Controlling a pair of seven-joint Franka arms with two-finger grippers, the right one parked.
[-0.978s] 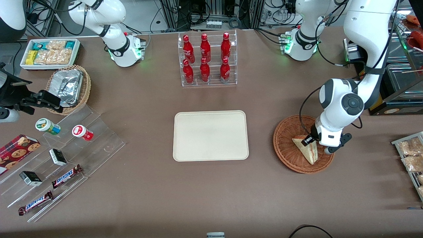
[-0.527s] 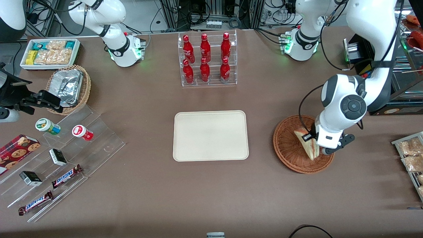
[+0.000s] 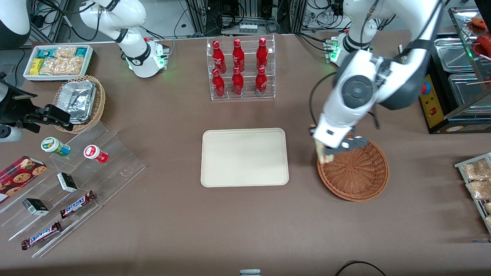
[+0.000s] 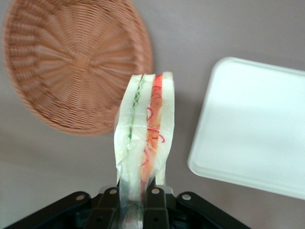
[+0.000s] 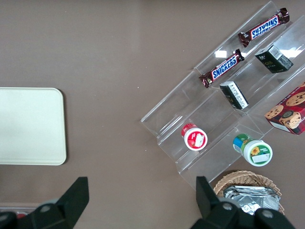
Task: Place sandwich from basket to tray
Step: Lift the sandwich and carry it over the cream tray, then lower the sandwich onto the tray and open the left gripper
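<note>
My left gripper (image 3: 325, 150) is shut on the sandwich (image 4: 145, 129), a wrapped white-bread wedge with green and red-orange filling layers. It holds the sandwich in the air above the rim of the reddish-brown wicker basket (image 3: 355, 172), on the edge that faces the tray. In the front view only a small pale part of the sandwich (image 3: 321, 151) shows under the wrist. The basket (image 4: 71, 62) holds nothing. The cream tray (image 3: 244, 157) lies flat beside the basket, toward the parked arm's end; it also shows in the left wrist view (image 4: 257, 129) and the right wrist view (image 5: 29, 125). Nothing lies on it.
A clear rack of red bottles (image 3: 240, 69) stands farther from the front camera than the tray. A clear stepped display (image 3: 73, 184) with snacks, a tan basket of foil containers (image 3: 80, 101) and a white snack bin (image 3: 58, 61) sit toward the parked arm's end. A snack rack (image 3: 477, 184) is beside the basket.
My gripper has lifted the sandwich out of the basket and carried it toward the tray, up to the basket's rim. The basket now holds nothing.
</note>
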